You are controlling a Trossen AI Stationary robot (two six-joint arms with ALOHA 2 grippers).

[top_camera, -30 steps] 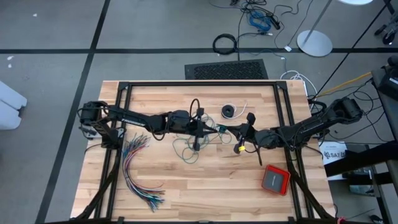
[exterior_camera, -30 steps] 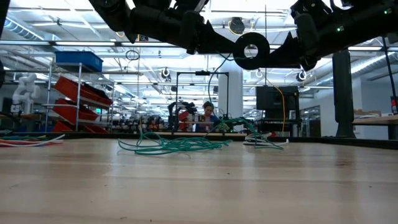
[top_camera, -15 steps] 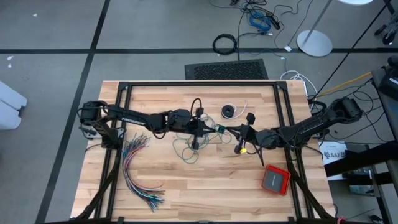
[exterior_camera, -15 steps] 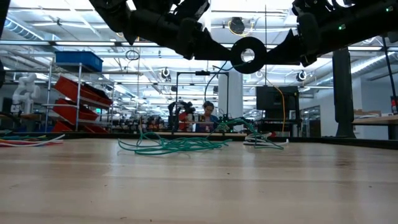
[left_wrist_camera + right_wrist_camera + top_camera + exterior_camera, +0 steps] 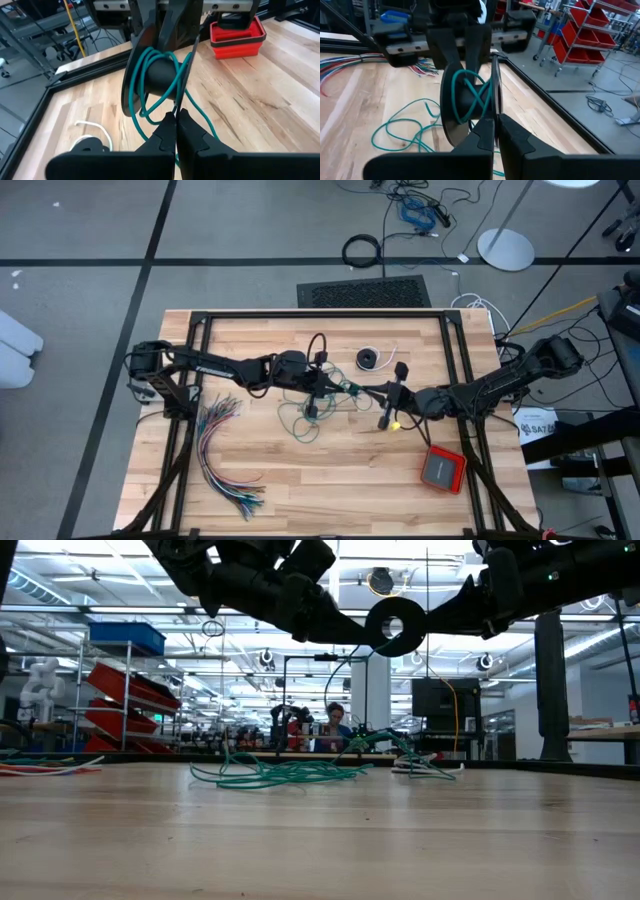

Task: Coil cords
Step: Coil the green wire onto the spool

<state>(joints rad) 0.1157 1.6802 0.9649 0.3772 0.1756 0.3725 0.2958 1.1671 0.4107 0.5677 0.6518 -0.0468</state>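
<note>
Over the middle of the wooden table (image 5: 250, 480), both arms met, raised above the boards. Left gripper (image 5: 345, 387) reached in from the left, fingers pressed together on the rim of a black spool; its wrist view showed the closed tips pinching the edge of that spool (image 5: 160, 75). Right gripper (image 5: 362, 391) came from the right, also closed, its tips clamped on the rim of that spool (image 5: 467, 97), which sat between the two grippers.

Several turns of teal-green cord (image 5: 150, 85) were wrapped around the spool's core, crossing one another. Rest of the cord lay in loose loops on the table below and toward the left arm (image 5: 400, 130); the low view showed this slack as a flat tangle on the surface (image 5: 280, 772).

Small black spool with white cord (image 5: 369, 359) sat farther back, its white tail curling off to one side, well apart from both grippers.

Fanned bundle of coloured wires (image 5: 220, 455) lay near the table's left edge. Red-and-grey box (image 5: 443, 469) sat near the right front corner.
</note>
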